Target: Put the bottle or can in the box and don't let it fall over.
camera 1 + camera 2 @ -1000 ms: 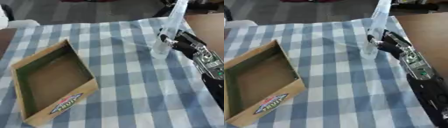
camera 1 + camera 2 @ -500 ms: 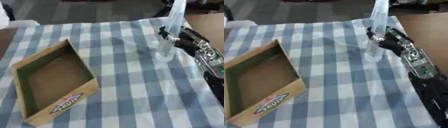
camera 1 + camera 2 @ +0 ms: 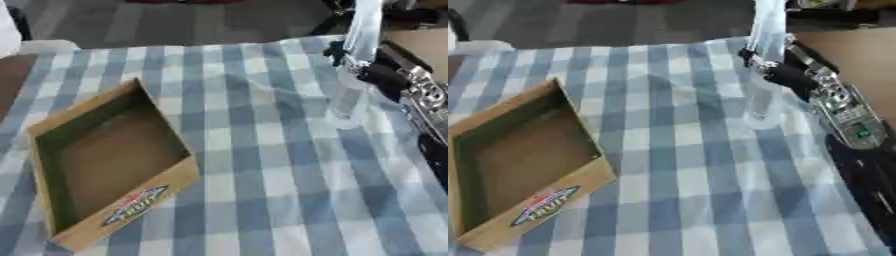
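A tall clear plastic bottle (image 3: 354,75) stands upright at the right side of the blue-and-white checked cloth (image 3: 254,165). My right hand (image 3: 381,77) comes in from the right, its dark fingers curled round the bottle's middle. Whether the bottle's base rests on the cloth or hangs just above it, I cannot tell. The open cardboard box (image 3: 105,160), shallow with a fruit label on its near wall, lies at the left, well apart from the bottle. My left hand shows in no view.
Bare brown tabletop (image 3: 859,55) shows beyond the cloth's right edge. A white object (image 3: 9,27) sits at the far left corner. Open checked cloth lies between the box and the bottle.
My right hand around the bottle has risen a little. The box has stayed where it was.
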`<state>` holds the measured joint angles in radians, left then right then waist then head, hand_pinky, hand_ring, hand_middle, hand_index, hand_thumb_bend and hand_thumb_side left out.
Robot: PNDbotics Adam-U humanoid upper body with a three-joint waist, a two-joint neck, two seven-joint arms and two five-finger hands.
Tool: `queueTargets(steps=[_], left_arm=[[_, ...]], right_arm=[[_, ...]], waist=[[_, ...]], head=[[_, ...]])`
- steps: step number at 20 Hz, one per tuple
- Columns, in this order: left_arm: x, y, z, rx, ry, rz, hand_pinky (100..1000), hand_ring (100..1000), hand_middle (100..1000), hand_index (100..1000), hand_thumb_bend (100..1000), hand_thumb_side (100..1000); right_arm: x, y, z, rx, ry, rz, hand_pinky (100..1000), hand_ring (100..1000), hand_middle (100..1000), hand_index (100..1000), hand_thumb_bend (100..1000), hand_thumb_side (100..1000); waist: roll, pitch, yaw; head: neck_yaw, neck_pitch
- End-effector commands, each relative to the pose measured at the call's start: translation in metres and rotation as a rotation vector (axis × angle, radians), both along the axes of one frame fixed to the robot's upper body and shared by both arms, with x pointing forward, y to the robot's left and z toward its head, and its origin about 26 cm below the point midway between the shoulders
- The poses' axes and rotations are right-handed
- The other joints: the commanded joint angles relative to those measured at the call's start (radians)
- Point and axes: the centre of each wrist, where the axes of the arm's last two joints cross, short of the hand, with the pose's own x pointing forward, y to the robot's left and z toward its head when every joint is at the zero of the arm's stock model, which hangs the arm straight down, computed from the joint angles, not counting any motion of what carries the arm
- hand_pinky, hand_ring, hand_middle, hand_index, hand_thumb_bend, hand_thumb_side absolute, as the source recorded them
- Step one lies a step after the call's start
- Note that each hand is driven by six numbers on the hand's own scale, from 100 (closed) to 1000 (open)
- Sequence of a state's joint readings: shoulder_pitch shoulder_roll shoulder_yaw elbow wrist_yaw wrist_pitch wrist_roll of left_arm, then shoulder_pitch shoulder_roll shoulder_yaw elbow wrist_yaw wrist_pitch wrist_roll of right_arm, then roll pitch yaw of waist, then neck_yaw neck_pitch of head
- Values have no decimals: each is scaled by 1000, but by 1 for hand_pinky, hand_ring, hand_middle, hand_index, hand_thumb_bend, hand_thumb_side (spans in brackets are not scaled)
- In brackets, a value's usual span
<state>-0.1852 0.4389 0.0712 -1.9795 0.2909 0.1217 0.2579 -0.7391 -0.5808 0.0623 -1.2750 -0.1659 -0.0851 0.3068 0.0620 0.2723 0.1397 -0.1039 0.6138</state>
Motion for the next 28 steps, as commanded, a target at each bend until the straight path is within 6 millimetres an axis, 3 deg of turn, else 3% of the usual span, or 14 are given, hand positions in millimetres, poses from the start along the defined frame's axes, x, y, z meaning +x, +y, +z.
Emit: queueTargets(steps=[1,9,19,24,28], left_arm=[[-3,4,11,32,-32,3,362,602,687,657,100,579],[-3,4,11,36,-33,1,362,603,688,657,100,578],[-4,6,11,44,-32,4,362,604,690,657,100,577],[-4,8,11,54,-31,9,364,605,690,658,100,576],[-5,9,11,59,-29,15,366,607,691,658,100,575]], right_arm=[[-4,-4,24,-9,-54,0,1000,969,673,114,100,470],[-4,-4,21,10,-39,-2,1000,920,671,115,100,470],[-6,4,44,50,-69,25,1000,892,655,117,100,470],[-6,18,61,51,-80,42,1000,878,649,119,100,470],[-2,42,74,54,-83,67,996,872,645,119,100,470]], waist=[[-4,-24,2],[-3,-22,3],[-10,-35,1],[-20,-54,3],[-28,-73,10]], head=[[5,4],[9,8],[14,21],[16,35],[4,53]])
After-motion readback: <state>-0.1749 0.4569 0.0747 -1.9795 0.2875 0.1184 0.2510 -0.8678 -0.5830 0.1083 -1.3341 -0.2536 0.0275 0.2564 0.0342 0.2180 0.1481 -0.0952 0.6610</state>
